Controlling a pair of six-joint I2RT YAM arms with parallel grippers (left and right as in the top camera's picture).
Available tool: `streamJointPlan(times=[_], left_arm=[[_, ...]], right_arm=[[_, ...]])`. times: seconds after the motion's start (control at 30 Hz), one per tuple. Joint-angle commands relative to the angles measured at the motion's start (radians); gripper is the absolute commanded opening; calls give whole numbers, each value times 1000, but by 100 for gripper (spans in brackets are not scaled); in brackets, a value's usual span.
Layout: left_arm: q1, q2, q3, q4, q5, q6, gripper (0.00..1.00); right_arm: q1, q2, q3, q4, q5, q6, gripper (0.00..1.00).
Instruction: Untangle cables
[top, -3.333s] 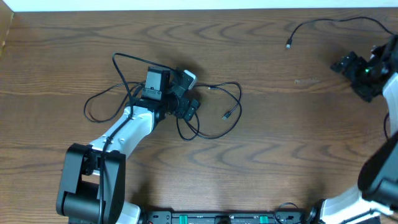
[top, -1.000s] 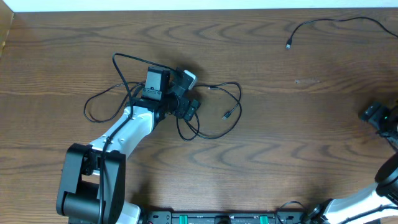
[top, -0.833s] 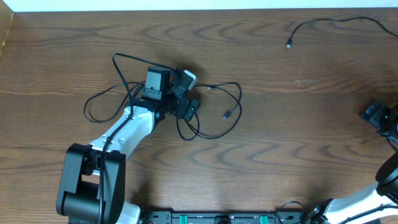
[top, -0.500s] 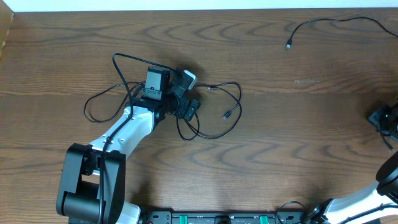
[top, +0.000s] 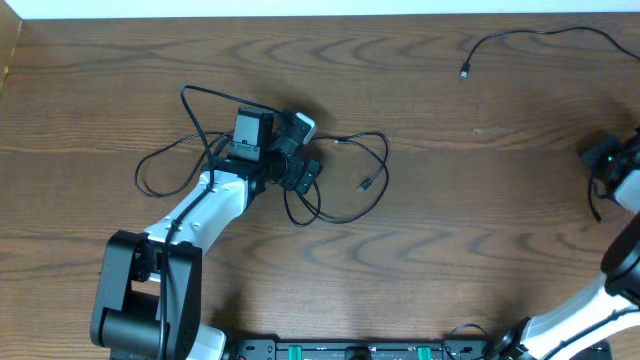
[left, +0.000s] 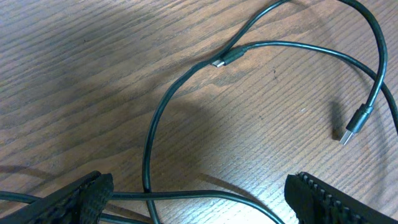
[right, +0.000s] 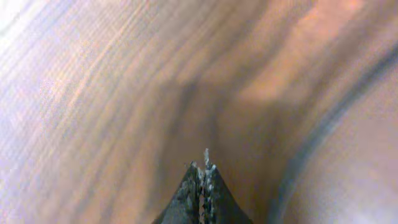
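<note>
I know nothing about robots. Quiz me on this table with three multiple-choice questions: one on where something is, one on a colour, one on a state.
1. Where does the lone cable lie on the table?
A. Near the far edge on the robot's right side, apart from the tangle
B. Under the left arm
C. Between the right arm's fingers

2. What colour are the tangled cables?
A. White
B. Black
C. Red

3. How is the right gripper?
A. Wide open
B. Shut on a cable
C. Shut, with nothing between its fingers

Answers:
1 A, since the overhead view shows it alone near the far right corner.
2 B, since the left wrist view shows dark black cords on the wood.
3 C, since its own camera shows the fingers pressed together over bare wood.
</note>
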Motion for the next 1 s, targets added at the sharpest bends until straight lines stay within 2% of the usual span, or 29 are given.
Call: streamJointPlan(times=[0.0, 0.2, 0.27, 0.37, 0.5, 0.53, 0.57, 0.6, 0.67, 0.8, 0.97], left_arm=[[4, 0, -2, 3, 10, -1, 93], [4, 0, -2, 28, 10, -2, 93], [4, 0, -2, 31, 10, -2, 93], [4, 0, -2, 31, 10, -2, 93], [4, 0, -2, 30, 10, -2, 93], [4, 0, -2, 30, 10, -1, 93], [4, 0, -2, 30, 10, -1, 93], [4, 0, -2, 30, 10, -2, 93], [4, 0, -2, 30, 10, -2, 93], [4, 0, -2, 30, 10, -2, 93], [4, 0, -2, 30, 10, -2, 93]], right_arm=[[27, 111, -5, 135, -8, 155, 2], [39, 263, 0, 368, -25, 314, 1], [39, 269, 0, 393, -45, 307, 1], [39, 246, 0, 394, -79, 219, 3], [39, 150, 1, 253, -97, 97, 15], [39, 119, 1, 210, -98, 64, 22], [39, 61, 1, 128, -98, 13, 37], [39, 26, 1, 79, -97, -15, 44], [38, -37, 1, -13, -97, -68, 51], [37, -144, 1, -195, -29, -117, 59], [35, -195, 1, -370, 159, -117, 61]])
